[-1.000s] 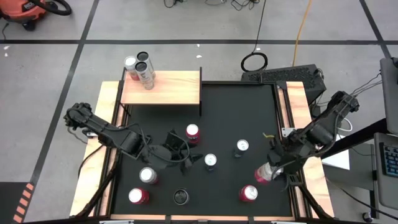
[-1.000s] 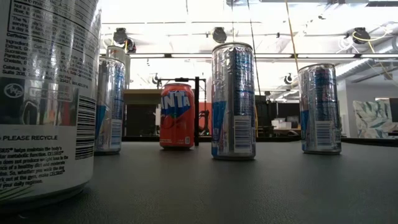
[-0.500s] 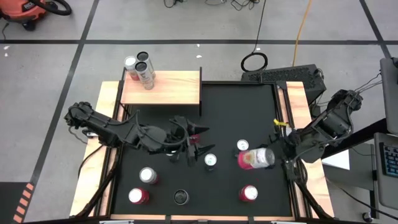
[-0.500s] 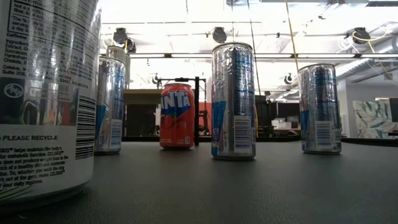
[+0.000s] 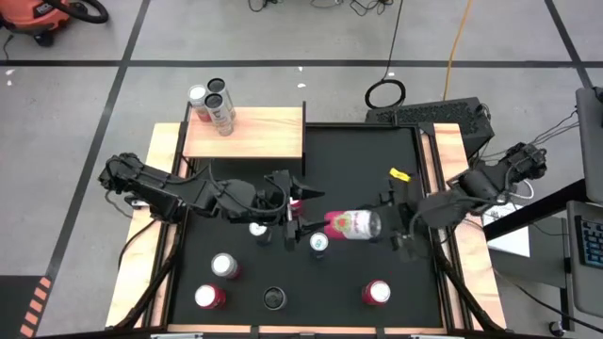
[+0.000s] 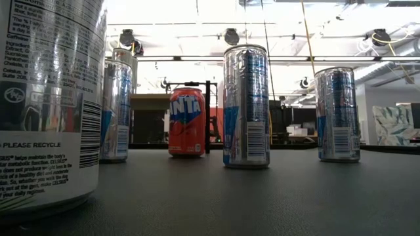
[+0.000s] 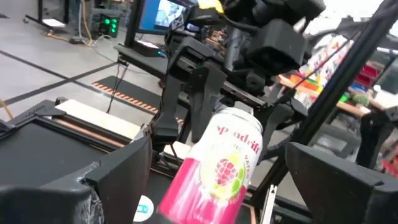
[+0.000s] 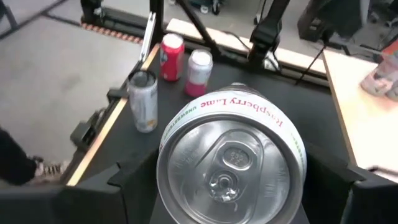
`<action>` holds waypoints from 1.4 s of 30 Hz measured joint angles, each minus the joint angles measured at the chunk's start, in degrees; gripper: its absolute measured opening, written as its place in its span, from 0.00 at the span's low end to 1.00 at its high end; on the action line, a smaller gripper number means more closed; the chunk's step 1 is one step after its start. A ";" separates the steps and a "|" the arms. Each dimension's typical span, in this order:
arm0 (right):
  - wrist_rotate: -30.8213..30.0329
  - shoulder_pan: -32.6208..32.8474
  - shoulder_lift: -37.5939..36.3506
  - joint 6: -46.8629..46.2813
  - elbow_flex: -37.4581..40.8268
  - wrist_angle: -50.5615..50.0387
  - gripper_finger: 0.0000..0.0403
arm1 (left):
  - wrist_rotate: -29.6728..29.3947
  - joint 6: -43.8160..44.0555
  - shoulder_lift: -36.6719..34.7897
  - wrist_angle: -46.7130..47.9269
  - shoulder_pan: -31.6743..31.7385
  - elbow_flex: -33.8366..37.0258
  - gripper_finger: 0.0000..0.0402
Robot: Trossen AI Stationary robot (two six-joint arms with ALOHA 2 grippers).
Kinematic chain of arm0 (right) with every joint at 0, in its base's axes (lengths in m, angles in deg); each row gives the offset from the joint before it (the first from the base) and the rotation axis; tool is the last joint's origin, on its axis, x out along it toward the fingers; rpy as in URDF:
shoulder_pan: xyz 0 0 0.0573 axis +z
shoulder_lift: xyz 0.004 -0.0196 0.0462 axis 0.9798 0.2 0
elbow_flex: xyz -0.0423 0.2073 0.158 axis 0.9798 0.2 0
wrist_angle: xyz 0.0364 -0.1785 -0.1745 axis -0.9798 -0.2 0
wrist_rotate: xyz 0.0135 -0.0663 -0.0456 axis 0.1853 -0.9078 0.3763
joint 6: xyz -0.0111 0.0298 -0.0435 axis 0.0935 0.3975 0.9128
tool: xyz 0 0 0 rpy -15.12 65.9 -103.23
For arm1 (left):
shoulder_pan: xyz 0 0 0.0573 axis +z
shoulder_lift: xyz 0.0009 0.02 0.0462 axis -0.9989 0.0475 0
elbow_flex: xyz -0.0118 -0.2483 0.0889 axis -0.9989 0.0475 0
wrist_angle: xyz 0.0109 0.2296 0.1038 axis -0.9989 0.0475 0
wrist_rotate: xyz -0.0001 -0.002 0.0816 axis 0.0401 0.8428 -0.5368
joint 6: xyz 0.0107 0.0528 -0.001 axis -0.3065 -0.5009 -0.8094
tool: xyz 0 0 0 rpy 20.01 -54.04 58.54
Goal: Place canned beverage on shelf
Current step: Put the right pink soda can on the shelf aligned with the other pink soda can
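Note:
A pink-and-white can (image 5: 350,224) lies level in the air over the middle of the black mat, and my right gripper (image 5: 391,222) is shut on it. My left gripper (image 5: 300,213) is wide open at the can's bottom end. In the left wrist view its fingers (image 7: 112,180) stand on either side of the can (image 7: 217,168) with gaps showing. The pale wood shelf (image 5: 259,137) stands at the table's far left, with three cans (image 5: 217,104) at its far left corner. My right gripper pinches the can's side wall near its top end (image 8: 186,118) between its two fingers (image 8: 124,186). The fingers come level from the table's right and lie along the can. The can is lifted clear and lies level, its bottom pointing toward the table's left.
Several cans stand on the mat: silver ones (image 5: 256,229) (image 5: 318,243) (image 5: 224,266), red ones (image 5: 209,297) (image 5: 377,292), a dark one (image 5: 274,298), and a red one (image 5: 293,200) under my left gripper. The low view shows an orange can (image 6: 187,122) among silver cans.
My right gripper has carried the can up from the table's near right toward the middle and the left, and the can has tipped from nearly upright to level. My left gripper has gone toward the table's right, up to the can's bottom end.

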 joint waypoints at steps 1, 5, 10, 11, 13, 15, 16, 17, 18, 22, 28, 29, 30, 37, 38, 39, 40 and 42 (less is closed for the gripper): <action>0.80 -0.97 0.59 0.49 0.00 1.28 0.69 | 0.48 -0.49 0.00 0.45 0.02 0.00 0.93; 4.78 -4.49 2.87 1.87 0.00 4.38 0.69 | 1.44 -1.36 0.04 2.34 -0.01 0.00 0.93; 8.39 -8.64 5.48 1.96 0.00 7.46 0.69 | 2.41 -1.17 0.04 4.21 -0.17 0.00 0.93; 8.86 -9.40 5.98 1.96 0.00 8.06 0.69 | 2.26 -1.16 0.04 5.45 -0.26 0.00 0.93; 10.53 -10.89 6.87 1.87 0.00 9.24 0.69 | 1.27 -1.06 0.04 8.12 -0.72 0.01 0.93; 12.32 -12.12 7.72 1.00 0.00 10.81 0.69 | 0.18 -1.12 -0.03 9.73 -1.31 0.02 0.93; 13.02 -12.62 8.06 0.48 -0.07 11.13 0.69 | -0.44 -1.10 -0.13 10.35 -1.46 0.02 0.93; 13.79 -13.03 8.41 0.24 -0.27 11.13 0.69 | -0.66 -1.10 -0.17 10.68 -1.62 0.02 0.93; 14.30 -13.39 8.69 0.12 -0.39 11.19 0.69 | -0.79 -1.08 -0.19 11.10 -1.72 0.02 0.93; 14.89 -14.28 9.36 0.03 -0.50 11.28 0.69 | -0.78 -1.01 -0.20 13.66 -1.68 0.02 0.93; 15.90 -15.31 9.40 -1.29 -0.50 11.43 0.69 | 0.57 -1.01 -0.20 17.96 -0.70 0.02 0.93; 15.91 -15.37 9.40 -1.30 -0.50 11.43 0.69 | 1.54 -1.02 -0.20 18.33 -0.39 0.02 0.93; 15.96 -15.52 9.40 -1.30 -0.50 11.36 0.69 | 2.36 -1.01 -0.20 18.92 -0.08 0.02 0.93; 17.29 -16.85 9.50 -1.30 -0.52 11.46 0.69 | 4.99 -0.95 -0.20 21.83 2.47 0.00 0.93; 17.32 -16.95 9.54 -1.30 -0.52 11.48 0.69 | 5.61 -0.97 -0.20 21.81 2.80 0.02 0.93; 17.33 -17.02 9.59 -1.30 -0.52 11.47 0.69 | 6.08 -0.98 -0.18 21.81 3.06 0.02 0.93; 17.31 -17.12 9.59 -1.30 -0.52 11.46 0.69 | 6.74 -1.00 -0.20 21.81 3.31 0.02 0.92; 17.32 -17.16 9.59 -1.30 -0.52 11.82 0.69 | 8.12 -1.04 -0.20 21.81 3.82 0.02 0.90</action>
